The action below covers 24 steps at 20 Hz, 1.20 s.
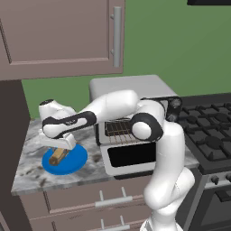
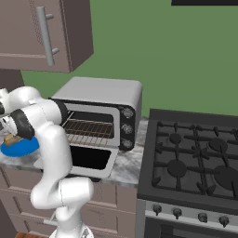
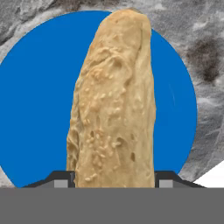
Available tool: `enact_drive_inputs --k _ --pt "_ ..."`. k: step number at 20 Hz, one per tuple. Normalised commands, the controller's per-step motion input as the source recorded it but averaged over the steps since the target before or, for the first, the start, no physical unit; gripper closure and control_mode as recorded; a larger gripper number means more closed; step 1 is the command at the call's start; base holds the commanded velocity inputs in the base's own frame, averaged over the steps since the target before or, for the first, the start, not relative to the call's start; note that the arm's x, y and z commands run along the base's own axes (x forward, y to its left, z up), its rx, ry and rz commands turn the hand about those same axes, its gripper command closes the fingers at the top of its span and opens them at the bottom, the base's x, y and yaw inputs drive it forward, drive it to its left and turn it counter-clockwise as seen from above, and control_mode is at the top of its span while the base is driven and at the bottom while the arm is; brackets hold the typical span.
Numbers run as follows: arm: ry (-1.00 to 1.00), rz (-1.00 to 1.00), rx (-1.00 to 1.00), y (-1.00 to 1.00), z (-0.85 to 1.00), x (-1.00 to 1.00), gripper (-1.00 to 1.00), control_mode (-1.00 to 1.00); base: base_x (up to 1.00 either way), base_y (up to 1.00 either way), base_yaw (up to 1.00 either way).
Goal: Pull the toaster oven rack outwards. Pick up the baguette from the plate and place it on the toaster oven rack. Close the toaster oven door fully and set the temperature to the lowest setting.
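The tan baguette (image 3: 113, 100) lies on the blue plate (image 3: 35, 109), which rests on the marble counter left of the toaster oven (image 1: 131, 85). My gripper (image 3: 113, 183) points down over the baguette's near end. Its two fingertips press against the bread's sides with no gap showing. From the left base view, the gripper (image 1: 57, 151) sits low over the baguette (image 1: 57, 156) and plate (image 1: 74, 162). The toaster oven door (image 2: 90, 160) hangs open, folded down. The wire rack (image 2: 88, 128) sticks out of the cavity. Dark knobs (image 2: 126, 128) line the oven's right side.
A black gas stove (image 2: 195, 153) stands right of the toaster oven. A brown wall cabinet (image 1: 58, 36) hangs above the counter. My arm's elbow (image 1: 146, 126) crosses in front of the open oven. The counter's front edge (image 1: 58, 185) runs just beyond the plate.
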Motion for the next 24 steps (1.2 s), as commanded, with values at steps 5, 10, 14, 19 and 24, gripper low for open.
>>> enact_drive_inputs --k 5,10,14,19,24 --pt "-0.04 -0.14 0.05 -0.35 1.00 -0.68 1.00 -1.00 0.00 0.00 0.00" --pt "-0.15 -0.23 0.13 -0.42 1.00 -0.93 1.00 -1.00 0.00 0.00 0.00" --pt "-0.23 -0.37 0.06 -0.65 0.86 -0.61 1.00 -1.00 0.00 0.00 0.00" --pt "-0.27 -0.46 0.00 -0.70 0.57 -0.06 1.00 -1.00 0.00 0.00 0.00" --pt "-0.08 -0.50 0.09 -0.92 0.36 0.03 1.00 -1.00 0.00 0.00 0.00"
